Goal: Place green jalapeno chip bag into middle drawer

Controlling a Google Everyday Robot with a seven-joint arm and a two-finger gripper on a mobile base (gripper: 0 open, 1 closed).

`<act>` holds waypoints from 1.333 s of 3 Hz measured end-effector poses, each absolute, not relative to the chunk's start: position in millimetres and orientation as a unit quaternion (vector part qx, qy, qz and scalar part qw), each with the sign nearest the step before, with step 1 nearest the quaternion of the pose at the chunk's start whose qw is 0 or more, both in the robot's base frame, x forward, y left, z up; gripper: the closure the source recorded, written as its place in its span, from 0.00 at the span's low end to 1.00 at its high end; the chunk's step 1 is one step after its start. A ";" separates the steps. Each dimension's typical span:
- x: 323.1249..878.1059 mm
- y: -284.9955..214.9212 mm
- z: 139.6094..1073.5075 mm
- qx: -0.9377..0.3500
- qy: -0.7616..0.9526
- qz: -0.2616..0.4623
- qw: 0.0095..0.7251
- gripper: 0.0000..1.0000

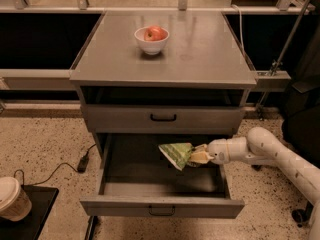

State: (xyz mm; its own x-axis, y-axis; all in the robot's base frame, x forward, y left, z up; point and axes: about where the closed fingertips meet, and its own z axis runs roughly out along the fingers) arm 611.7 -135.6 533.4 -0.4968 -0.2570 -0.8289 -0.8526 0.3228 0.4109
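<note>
Camera view looked down on a grey metal cabinet whose worktop (200, 54) filled the upper middle of the frame. A white bowl (151, 44) stood on the worktop's upper left part, with a red apple (155, 32) inside it. Below the worktop's front edge sat a shut drawer front (120, 119) with a black handle (163, 117) at its centre. Under that, the middle drawer (115, 208) was pulled out toward the bottom of the frame, its deep tray open and its own small black bar handle (162, 212) on the front wall. A white arm (280, 156) reached in from the lower right edge, over the drawer's right wall, and ended in the gripper (200, 156) at the right side of the tray. The fingers were clenched on the right end of the green jalapeno chip bag (176, 153), which stuck out to the left of them, tilted, above the tray's right half and just below the shut drawer front; whether the bag touched the tray floor could not be told. At the lower left corner a paper cup (11, 199) with a pale lid stood on a black mat (37, 216), and a black cable (55, 170) ran across the speckled floor (45, 139) toward the cabinet's left leg.
</note>
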 end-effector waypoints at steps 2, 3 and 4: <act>611.5 -155.0 469.8 -0.349 0.811 0.343 0.319 1.00; 628.4 -160.0 465.8 -0.335 0.819 0.317 0.340 1.00; 628.5 -159.9 465.7 -0.335 0.819 0.318 0.340 1.00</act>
